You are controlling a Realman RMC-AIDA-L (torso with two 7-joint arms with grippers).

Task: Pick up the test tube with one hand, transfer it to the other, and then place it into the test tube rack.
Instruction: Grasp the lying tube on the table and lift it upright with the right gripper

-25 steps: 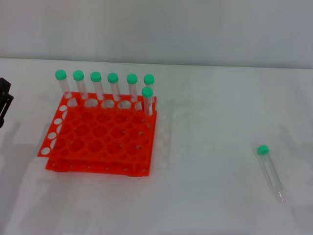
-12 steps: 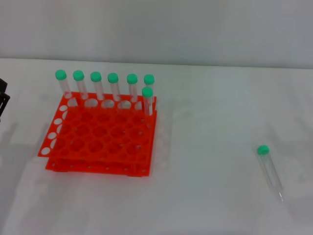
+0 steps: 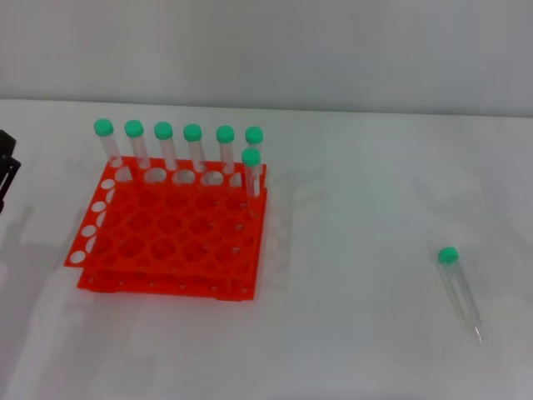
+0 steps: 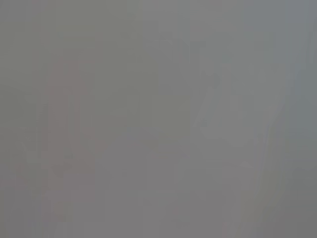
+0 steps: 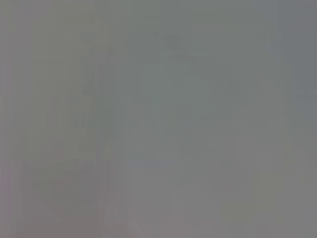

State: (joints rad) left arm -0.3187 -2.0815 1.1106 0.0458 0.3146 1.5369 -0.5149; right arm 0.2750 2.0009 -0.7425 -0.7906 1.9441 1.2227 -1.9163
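A clear test tube [image 3: 460, 292] with a green cap lies flat on the white table at the right, cap toward the back, tip toward the front. The orange-red test tube rack [image 3: 171, 233] stands at the left with several green-capped tubes [image 3: 192, 150] upright along its back row and one in the right column. A black part of my left gripper [image 3: 5, 171] shows at the left edge, left of the rack. My right gripper is out of view. Both wrist views show only plain grey.
The white table [image 3: 358, 217] stretches between rack and lying tube. A pale wall [image 3: 266, 50] runs along the back.
The black left gripper at the left edge has shifted slightly; the lying tube and rack have not moved.
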